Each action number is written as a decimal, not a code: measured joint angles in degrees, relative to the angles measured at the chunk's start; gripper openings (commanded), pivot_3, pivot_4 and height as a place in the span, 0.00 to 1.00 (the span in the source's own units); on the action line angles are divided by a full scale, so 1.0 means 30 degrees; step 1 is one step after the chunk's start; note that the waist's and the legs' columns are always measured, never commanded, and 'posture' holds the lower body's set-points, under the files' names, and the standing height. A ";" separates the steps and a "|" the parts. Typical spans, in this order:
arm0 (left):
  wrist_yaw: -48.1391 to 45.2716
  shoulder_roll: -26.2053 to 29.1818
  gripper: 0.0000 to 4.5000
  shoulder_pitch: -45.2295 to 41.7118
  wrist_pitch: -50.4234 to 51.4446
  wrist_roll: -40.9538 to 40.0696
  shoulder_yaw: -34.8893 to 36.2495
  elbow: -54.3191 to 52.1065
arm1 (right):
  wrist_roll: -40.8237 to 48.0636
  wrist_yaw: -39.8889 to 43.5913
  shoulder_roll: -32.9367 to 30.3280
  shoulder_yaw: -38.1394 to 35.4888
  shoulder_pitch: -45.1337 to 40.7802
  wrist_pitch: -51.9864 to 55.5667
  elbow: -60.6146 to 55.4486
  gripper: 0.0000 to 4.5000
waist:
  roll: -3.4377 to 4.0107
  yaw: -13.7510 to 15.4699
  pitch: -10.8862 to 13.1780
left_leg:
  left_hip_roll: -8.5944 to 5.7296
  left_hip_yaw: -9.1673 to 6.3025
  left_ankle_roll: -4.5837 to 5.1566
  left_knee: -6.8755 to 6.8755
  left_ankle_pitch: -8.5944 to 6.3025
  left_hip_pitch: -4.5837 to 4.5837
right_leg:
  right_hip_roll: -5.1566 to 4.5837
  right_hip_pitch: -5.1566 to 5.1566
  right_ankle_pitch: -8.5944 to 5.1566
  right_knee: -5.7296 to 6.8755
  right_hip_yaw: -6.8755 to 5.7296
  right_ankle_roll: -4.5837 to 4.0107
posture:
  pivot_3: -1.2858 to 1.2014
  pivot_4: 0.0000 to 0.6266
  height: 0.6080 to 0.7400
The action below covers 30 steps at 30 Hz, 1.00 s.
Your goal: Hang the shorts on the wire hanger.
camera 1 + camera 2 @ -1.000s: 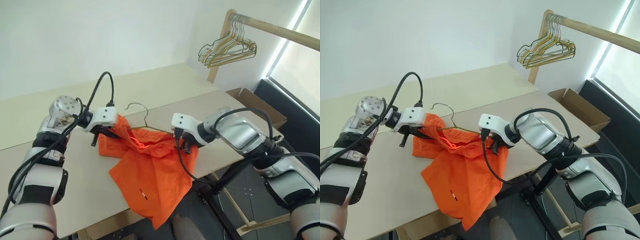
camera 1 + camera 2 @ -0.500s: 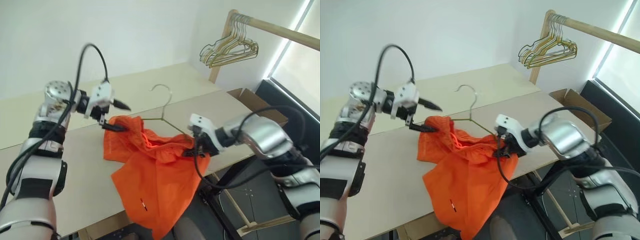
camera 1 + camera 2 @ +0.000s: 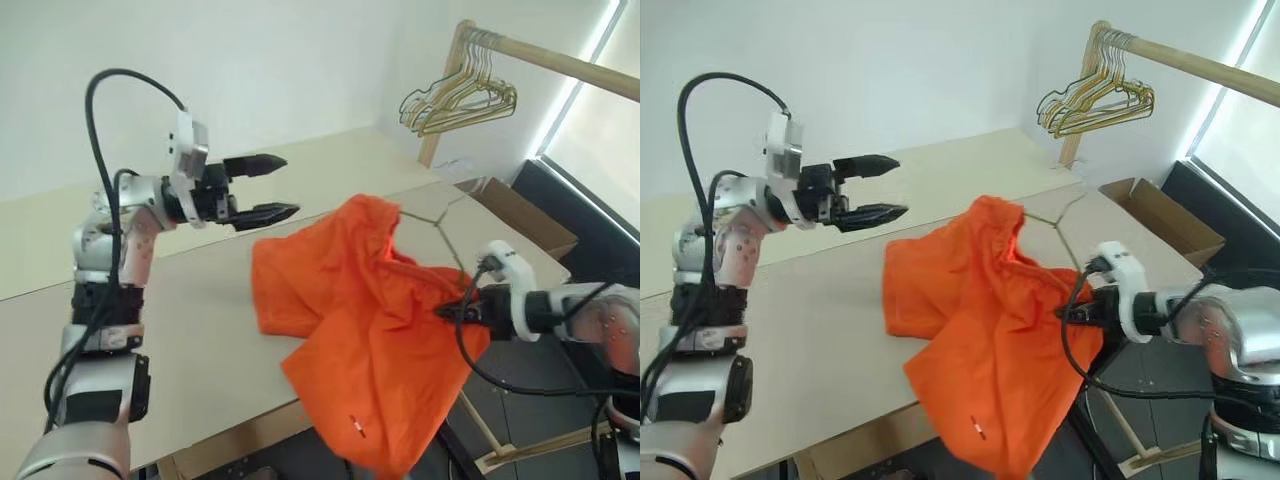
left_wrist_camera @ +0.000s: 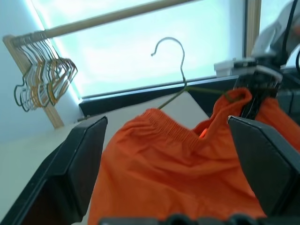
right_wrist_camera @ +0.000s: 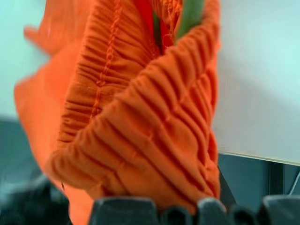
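The bright orange shorts [image 3: 360,300] hang off the table's front right edge, with their upper part lifted. My right gripper [image 3: 452,312] is shut on the bunched elastic waistband [image 5: 154,140]. The thin wire hanger [image 3: 1058,226] runs into the fabric, and its green wire enters the gathered waistband just past my right fingers. Its hook [image 4: 183,70] sticks out beyond the shorts. My left gripper [image 3: 292,185] hovers open above the table, to the left of the shorts and apart from them. Nothing lies between its fingers [image 4: 79,164].
The beige table [image 3: 180,330] has its front edge close to me. A bunch of gold and dark hangers [image 3: 455,100] hangs on a wooden rail at the back right. A cardboard box [image 3: 505,215] sits on the floor past the table's right end.
My left gripper has let go of the shorts, opened and risen. My right gripper has swung to the right, dragging the shorts and hanger with it and lifting the fabric.
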 measured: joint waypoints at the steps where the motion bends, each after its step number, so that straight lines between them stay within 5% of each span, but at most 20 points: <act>1: 0.0622 -0.0211 0.99 0.0215 0.0511 -0.0414 0.0005 -0.0864 | 0.0341 -0.1076 0.0029 -0.0859 0.0099 0.0000 0.0073 0.00 | 0.0004 -0.0049 -0.0001 | -0.0007 0.0017 0.0000 -0.0001 0.0000 0.0006 | 0.0005 -0.0001 0.0000 -0.0005 0.0001 0.0000 | 0.36 0.06 1.00; 9: 0.2624 -0.1101 0.99 0.0863 0.1569 -0.1541 0.0022 -0.2940 | 0.4045 -1.0344 0.0968 -0.5466 -0.0564 0.0000 0.2431 0.00 | 0.0119 -0.0901 -0.0039 | 0.0027 0.0056 0.0074 -0.0071 -0.0051 0.0485 | 0.0089 0.0601 -0.0023 -0.0268 -0.0024 0.0030 | 0.35 0.03 1.00; 18: 0.2977 -0.1064 0.99 0.0586 0.2852 -0.2225 -0.0229 -0.2964 | 0.5714 -2.0497 0.0914 -0.8840 -0.6294 -0.0001 0.8509 0.00 | 0.0151 -0.1559 -0.0062 | 0.0030 0.0110 0.0103 -0.0064 -0.0057 0.0473 | 0.0084 0.0619 -0.0011 -0.0294 -0.0006 0.0044 | 0.35 0.01 1.00; 30: 0.5816 -0.1562 0.99 -0.0031 0.4569 -0.3881 0.0500 -0.3824 | 0.4194 -2.5758 0.0864 -1.1881 -1.0845 -0.0001 1.2183 0.00 | 0.0167 -0.1494 -0.0071 | 0.0052 0.0309 0.0152 -0.0064 -0.0081 0.0481 | 0.0136 0.0628 -0.0004 -0.0324 0.0069 0.0070 | 0.36 0.03 1.00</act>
